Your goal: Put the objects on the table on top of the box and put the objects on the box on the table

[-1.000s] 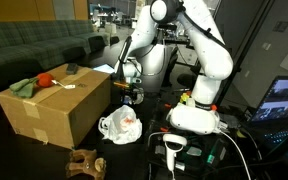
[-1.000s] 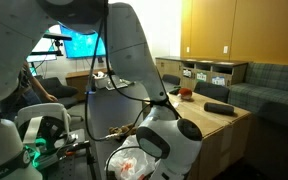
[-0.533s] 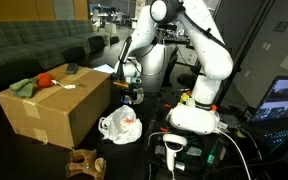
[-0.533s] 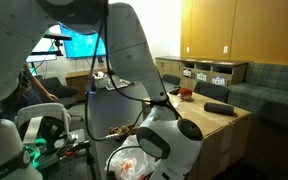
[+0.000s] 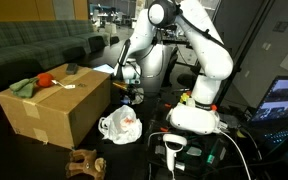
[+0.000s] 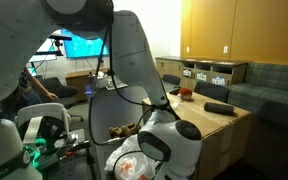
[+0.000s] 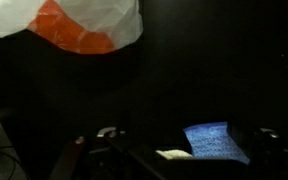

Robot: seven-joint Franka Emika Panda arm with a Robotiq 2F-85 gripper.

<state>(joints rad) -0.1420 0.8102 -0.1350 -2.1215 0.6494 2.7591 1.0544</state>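
A cardboard box [image 5: 54, 105] stands on the dark table and carries a green cloth [image 5: 24, 88], a red object [image 5: 46, 78] and a black object [image 5: 72, 69]. The box [image 6: 224, 125], red object [image 6: 187, 93] and black object [image 6: 217, 107] show in both exterior views. A white plastic bag with orange inside [image 5: 120, 126] lies on the table beside the box, also in the wrist view [image 7: 74, 25]. A brown object [image 5: 84, 160] lies nearer the front. My gripper [image 5: 132, 95] hangs low by the box's end, beside the bag. The wrist view is too dark to show the jaws; a small blue patch [image 7: 212, 140] sits near them.
The robot's white base [image 5: 194, 115] and cables stand on the table next to the bag. A lit monitor [image 5: 284, 100] is at the edge of an exterior view. A handheld device [image 5: 174, 150] lies in front of the base. A sofa [image 5: 34, 45] stands behind the box.
The upper arm links have swung a little. The gripper stays at about the same spot by the box. The objects have not moved.
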